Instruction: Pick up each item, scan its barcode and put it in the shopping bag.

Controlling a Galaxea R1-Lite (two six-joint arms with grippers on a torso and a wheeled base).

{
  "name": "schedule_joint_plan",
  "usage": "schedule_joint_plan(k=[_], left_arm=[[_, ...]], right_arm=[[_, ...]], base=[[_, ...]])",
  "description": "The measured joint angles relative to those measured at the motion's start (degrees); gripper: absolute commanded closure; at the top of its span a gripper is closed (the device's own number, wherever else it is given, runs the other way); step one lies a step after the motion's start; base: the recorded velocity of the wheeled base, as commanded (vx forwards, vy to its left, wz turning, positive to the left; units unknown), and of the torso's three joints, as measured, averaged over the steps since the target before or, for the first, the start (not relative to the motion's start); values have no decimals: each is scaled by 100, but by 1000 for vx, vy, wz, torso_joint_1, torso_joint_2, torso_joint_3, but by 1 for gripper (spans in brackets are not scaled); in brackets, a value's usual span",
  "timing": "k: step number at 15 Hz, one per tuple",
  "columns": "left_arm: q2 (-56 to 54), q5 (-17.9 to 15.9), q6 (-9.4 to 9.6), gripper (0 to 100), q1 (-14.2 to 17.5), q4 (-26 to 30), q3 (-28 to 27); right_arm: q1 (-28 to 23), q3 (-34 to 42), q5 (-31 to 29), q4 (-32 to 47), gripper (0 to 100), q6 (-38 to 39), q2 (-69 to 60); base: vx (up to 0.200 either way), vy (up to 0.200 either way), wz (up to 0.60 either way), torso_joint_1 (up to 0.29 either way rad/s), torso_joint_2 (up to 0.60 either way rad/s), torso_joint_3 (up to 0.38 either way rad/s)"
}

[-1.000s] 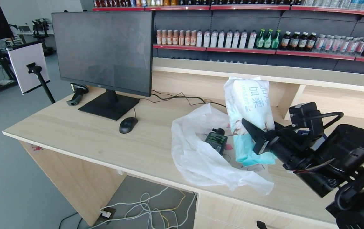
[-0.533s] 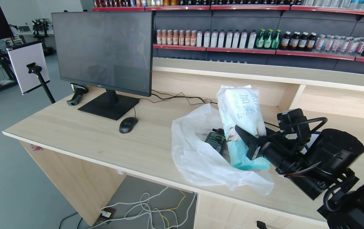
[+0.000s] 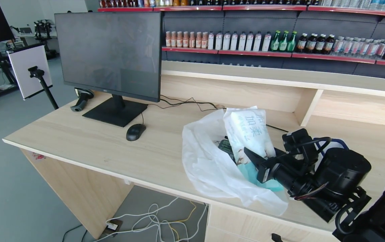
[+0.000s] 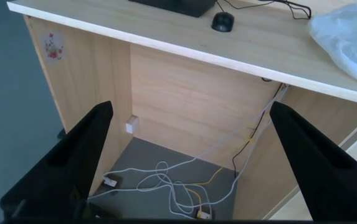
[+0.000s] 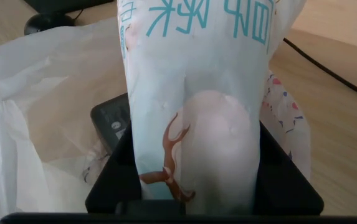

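The pack (image 3: 250,129) is in my right gripper (image 5: 194,183), tilted, its teal lower end down in the mouth of the bag (image 3: 205,164) and its white top leaning up and away from me. My fingers (image 5: 113,171) press it from both sides around its lower half, so this hand is clamped on the pack and on nothing else.

The bag lies crumpled and open on the counter (image 3: 88,141), with its near flap reaching the front edge. Inside it, just beside the pack, lies a dark item (image 3: 225,145). Behind the bag the counter ends at a raised back ledge, and a side panel stands to my right of it, so room is tight there. To my left there is a bare stretch of counter between bag and mouse (image 3: 135,131).

My left gripper (image 4: 190,107) hangs low in front of the counter, a little higher than its front edge, fingers spread wide and holding nothing. Under the counter, cables lie loose on the floor.

I count one pack, one bag, one dark item in it, one mouse, one monitor (image 3: 110,53) and one scanner (image 3: 82,98) beside the monitor's foot.
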Motion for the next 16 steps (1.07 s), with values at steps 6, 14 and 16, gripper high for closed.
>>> schedule_joint_plan(k=[6, 14, 16], left_arm=[[0, -2, 7, 0, -5, 0, 0], [-2, -2, 0, 0, 0, 0, 0], [0, -2, 5, 0, 0, 0, 0]], right_arm=[[60, 74, 0, -6, 100, 9, 11], [269, -282, 17, -1, 100, 16, 413], [400, -323, 22, -12, 100, -15, 479]], base=[[0, 0, 0, 0, 0, 0], [0, 0, 0, 0, 0, 0], [0, 0, 0, 0, 0, 0]])
